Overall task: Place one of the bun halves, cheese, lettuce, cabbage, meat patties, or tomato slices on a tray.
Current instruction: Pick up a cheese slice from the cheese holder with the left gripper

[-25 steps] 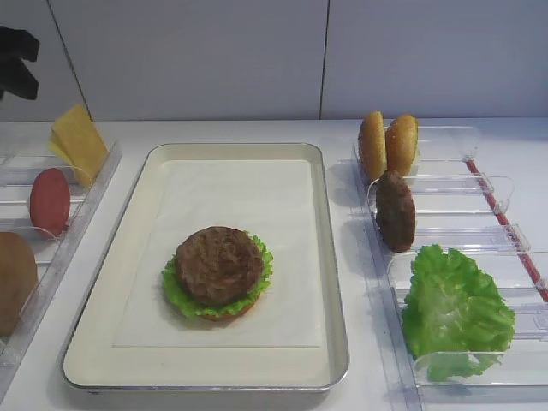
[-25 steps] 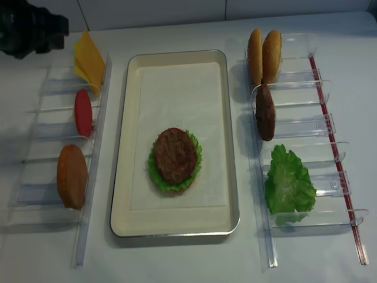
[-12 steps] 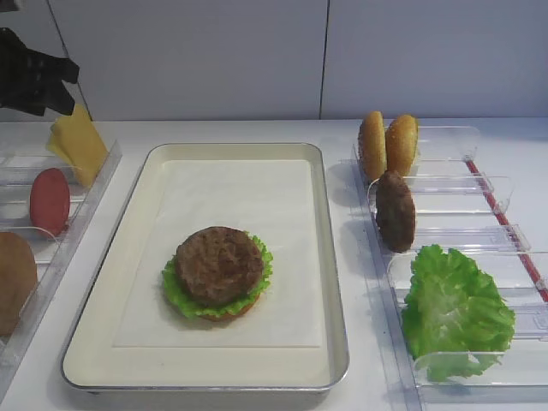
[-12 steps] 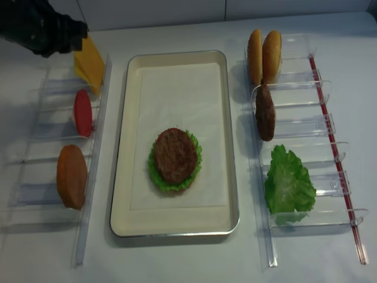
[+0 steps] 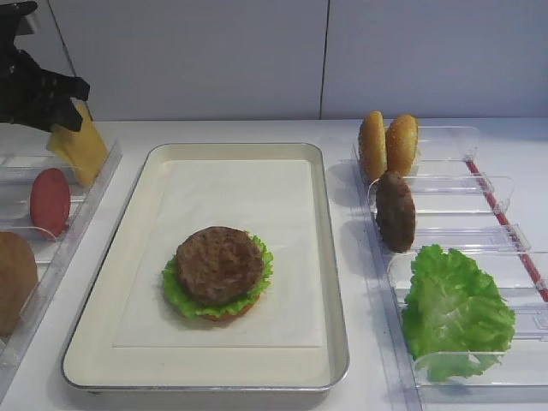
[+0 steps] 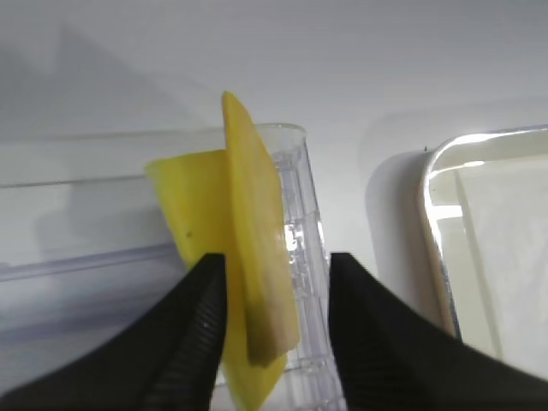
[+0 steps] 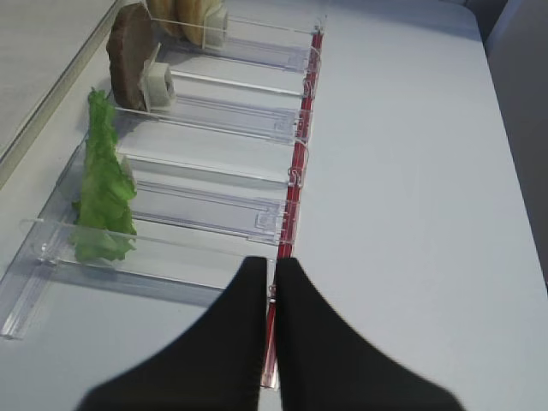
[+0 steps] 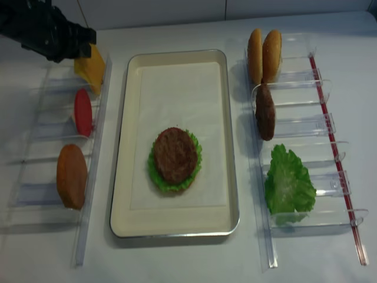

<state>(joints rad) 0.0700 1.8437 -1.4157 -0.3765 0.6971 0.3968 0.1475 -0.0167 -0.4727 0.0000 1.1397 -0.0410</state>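
Left gripper (image 6: 272, 330) straddles the cheese (image 6: 253, 257) — fingers apart.

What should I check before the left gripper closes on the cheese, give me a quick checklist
1. Left gripper jaws straddle the cheese: ok, one finger on each side.
2. Jaws open and not yet pinching: ok, gaps show on both sides.
3. Only one slice between the jaws: not ok, a paler yellow slice sits against it.
4. Room on the tray: ok, the stack with the meat patty on top is uncovered.
5. Right gripper out of the way: ok, shut over the right rack.
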